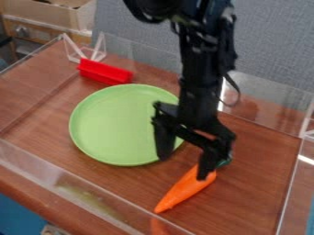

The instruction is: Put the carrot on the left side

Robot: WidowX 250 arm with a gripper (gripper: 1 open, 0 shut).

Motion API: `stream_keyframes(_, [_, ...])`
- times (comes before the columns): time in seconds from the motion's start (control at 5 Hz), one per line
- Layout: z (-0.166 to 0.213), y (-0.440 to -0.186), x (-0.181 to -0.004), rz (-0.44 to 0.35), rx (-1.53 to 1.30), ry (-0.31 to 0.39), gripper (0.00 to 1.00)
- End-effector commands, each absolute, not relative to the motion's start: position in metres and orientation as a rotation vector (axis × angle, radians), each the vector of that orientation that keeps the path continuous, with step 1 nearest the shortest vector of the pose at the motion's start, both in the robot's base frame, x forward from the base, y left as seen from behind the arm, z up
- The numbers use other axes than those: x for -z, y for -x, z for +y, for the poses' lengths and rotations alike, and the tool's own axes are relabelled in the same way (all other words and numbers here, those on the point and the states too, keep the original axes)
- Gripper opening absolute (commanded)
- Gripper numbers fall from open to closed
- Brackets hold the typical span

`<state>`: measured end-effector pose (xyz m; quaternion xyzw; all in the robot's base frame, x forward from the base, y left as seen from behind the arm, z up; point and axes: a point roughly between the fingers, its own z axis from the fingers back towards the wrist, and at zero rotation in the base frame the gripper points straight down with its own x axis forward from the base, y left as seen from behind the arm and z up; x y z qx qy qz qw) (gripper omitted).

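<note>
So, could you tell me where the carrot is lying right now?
In the camera view the carrot lies on the wooden table at lower right, just right of the green plate, directly under the open gripper.

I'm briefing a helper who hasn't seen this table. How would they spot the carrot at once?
Start at the round green plate on the wooden table. Look just past its right edge, toward the front, under the open gripper. The carrot lies there: orange and tapered, unlike the red block behind the plate.

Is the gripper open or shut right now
Open. The gripper has its two fingers spread apart, pointing down over the leafy end of the carrot, which lies on the table.
</note>
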<state>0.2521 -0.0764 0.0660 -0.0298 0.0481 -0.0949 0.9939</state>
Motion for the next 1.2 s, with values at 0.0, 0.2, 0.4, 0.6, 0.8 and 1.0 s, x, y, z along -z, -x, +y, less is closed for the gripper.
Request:
stream_keyframes(0.0, [-0.083,-0.254,-0.059,0.055,0.212,0.061,1.0])
stream_keyframes(0.2, [-0.083,-0.254,-0.043,0.06,0.217,0.064,1.0])
stream_keyframes(0.4, [-0.083,-0.254,-0.029,0.069,0.215,0.063,1.0])
stream_keyframes(0.6, [-0.083,-0.254,-0.029,0.066,0.21,0.062,0.0])
stream_keyframes(0.8, [-0.086,-0.255,-0.035,0.035,0.203,0.071,0.0])
stream_keyframes(1.0, [-0.088,-0.256,-0.04,0.003,0.202,0.078,0.0])
